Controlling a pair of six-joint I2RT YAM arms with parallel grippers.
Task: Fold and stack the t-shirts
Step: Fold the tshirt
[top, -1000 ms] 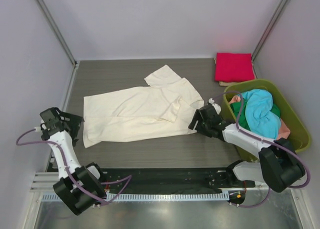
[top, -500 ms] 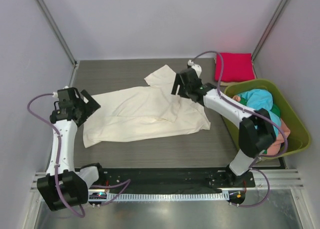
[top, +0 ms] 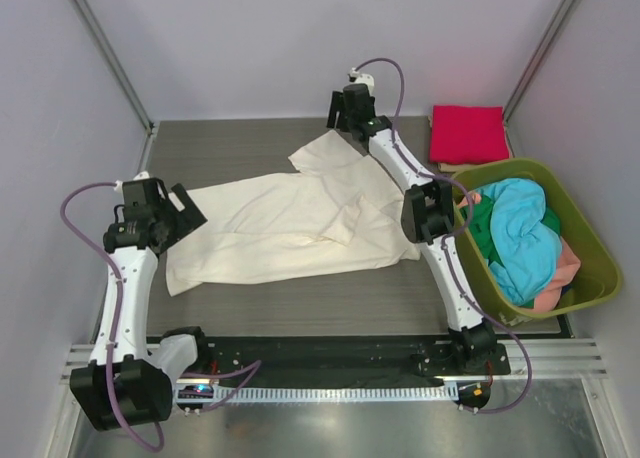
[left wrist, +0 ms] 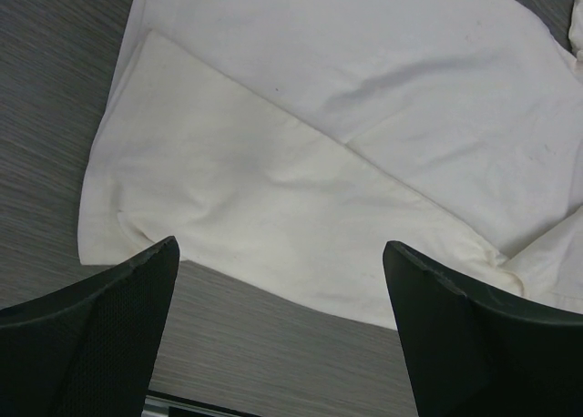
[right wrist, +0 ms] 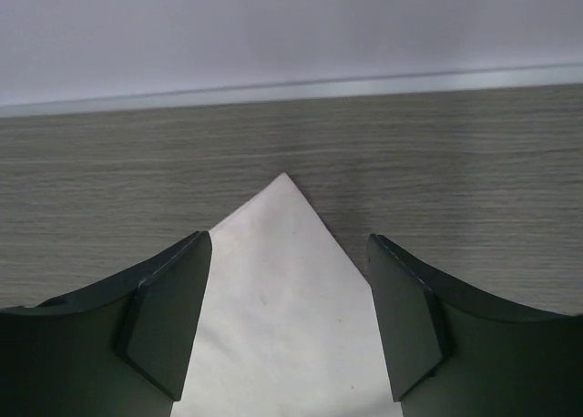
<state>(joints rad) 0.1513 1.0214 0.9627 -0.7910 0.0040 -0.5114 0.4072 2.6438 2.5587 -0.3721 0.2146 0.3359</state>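
Top view. A cream-white t-shirt [top: 290, 223] lay spread, unfolded and wrinkled, across the middle of the grey tabletop [top: 220, 143], its hem toward the left and one sleeve pointing at the rear wall [top: 300, 48]. A magenta-red t-shirt [top: 468, 134] lay folded into a neat rectangle in the far right corner, apart from the cream one. Just in front of it stood an olive-green basket [top: 592, 246] holding a turquoise t-shirt [top: 525, 228] on top, a green t-shirt [top: 483, 228] at its left side and a salmon-pink t-shirt [top: 560, 273] toward its near end.

The left claw [top: 185, 213] was positioned at the hem end of the cream shirt. In the left wrist view its fingers [left wrist: 100, 335] were spread wide, with nothing between them but the lower long edge of the shirt and a strip of bare tabletop below.

The right arm was stretched far over the shirt, placing the right claw [top: 338, 118] at the tip of the rear sleeve. In the right wrist view its fingers [right wrist: 173, 317] were likewise spread, with the pointed sleeve corner lying flat between them. Whether either claw touched the fabric could not be told.
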